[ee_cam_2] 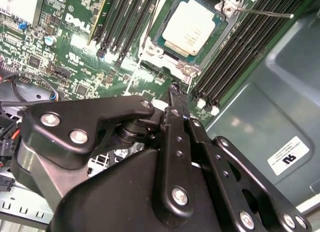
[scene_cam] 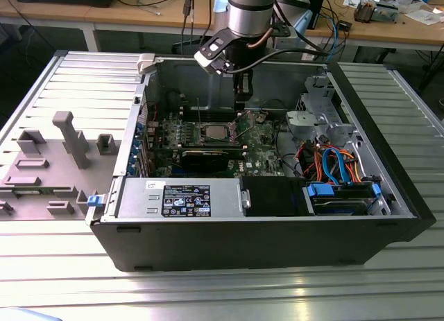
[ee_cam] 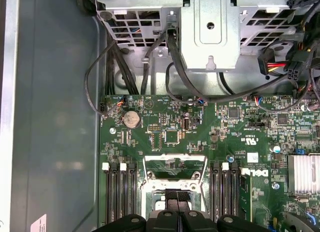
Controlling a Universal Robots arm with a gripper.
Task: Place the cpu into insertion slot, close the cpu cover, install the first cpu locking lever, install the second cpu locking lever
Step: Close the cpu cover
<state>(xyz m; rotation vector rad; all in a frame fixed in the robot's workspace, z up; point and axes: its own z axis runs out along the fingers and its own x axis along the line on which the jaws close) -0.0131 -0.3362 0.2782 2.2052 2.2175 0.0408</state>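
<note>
The cpu (ee_cam_2: pixel 192 29), a flat square chip with a silver top, lies in the insertion slot (ee_cam_2: pixel 223 31) on the green board; the exterior view shows the cpu (scene_cam: pixel 215 132) in the middle of the open computer case. The cpu cover (ee_cam: pixel 175 184), a thin metal frame, stands raised at the slot's edge with the board showing through its window. A thin wire lever (ee_cam_2: pixel 262 13) sticks out from one corner of the slot. My gripper (ee_cam_2: pixel 175 89) hangs just beside the slot, shut with nothing between its fingers; the gripper (ee_cam: pixel 176 204) sits close to the raised cover.
Rows of memory slots (ee_cam_2: pixel 235 56) flank the socket. A long black graphics card (scene_cam: pixel 208 154) lies in front, with a metal drive cage (ee_cam: pixel 210 26) and cables (scene_cam: pixel 333 161) on the exterior view's right. Grey fixtures (scene_cam: pixel 69 137) stand on the table outside the case.
</note>
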